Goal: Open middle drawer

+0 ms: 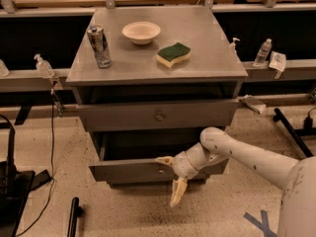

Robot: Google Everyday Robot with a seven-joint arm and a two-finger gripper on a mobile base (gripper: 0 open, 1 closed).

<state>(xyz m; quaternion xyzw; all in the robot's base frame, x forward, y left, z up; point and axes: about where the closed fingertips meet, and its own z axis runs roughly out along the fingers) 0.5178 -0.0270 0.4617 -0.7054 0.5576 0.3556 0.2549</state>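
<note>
The grey cabinet [148, 63] shows two drawer fronts, each with a small round knob. The upper drawer [123, 116] is slightly out. The middle drawer [123, 171] below it is pulled out farther, with its dark inside showing above its front. The lowest drawer is hidden beneath it. My gripper [171, 177] is at the middle drawer's front, just right of its knob [160, 171]. It is open: one finger [164, 160] points left above the knob, and the other hangs down below the drawer's front edge.
On the cabinet top stand a metal can [99, 45], a white bowl [141, 32] and a green-and-yellow sponge [173, 54]. Bottles stand on the rails at the left [43, 65] and right [261, 52]. Black equipment and cables [15, 181] are on the floor at the left.
</note>
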